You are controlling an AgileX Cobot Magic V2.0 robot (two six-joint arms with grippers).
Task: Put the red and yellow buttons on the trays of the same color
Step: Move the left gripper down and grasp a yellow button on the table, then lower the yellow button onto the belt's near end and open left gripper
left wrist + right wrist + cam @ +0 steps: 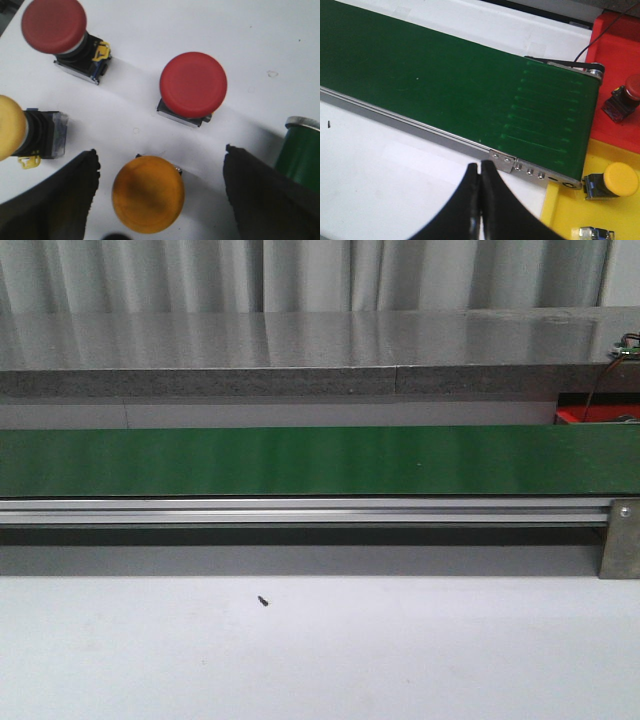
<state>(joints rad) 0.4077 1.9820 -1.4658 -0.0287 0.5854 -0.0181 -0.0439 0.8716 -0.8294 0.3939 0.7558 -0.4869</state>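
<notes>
In the left wrist view my left gripper (161,162) is open over the white table, its black fingers either side of a yellow button (148,194) without touching it. Two red buttons (193,85) (53,25) and another yellow button (10,127) lie nearby. In the right wrist view my right gripper (480,167) is shut with nothing in it, above the table near the belt's end. A red tray (615,45) holds a red button (632,86); a yellow tray (605,220) holds a yellow button (620,179). Neither gripper shows in the front view.
A green conveyor belt (320,460) on an aluminium rail (300,510) crosses the front view. A green cylindrical part (300,150) stands beside my left gripper. A small black speck (263,601) lies on the white table. A metal piece (596,233) sits in the yellow tray.
</notes>
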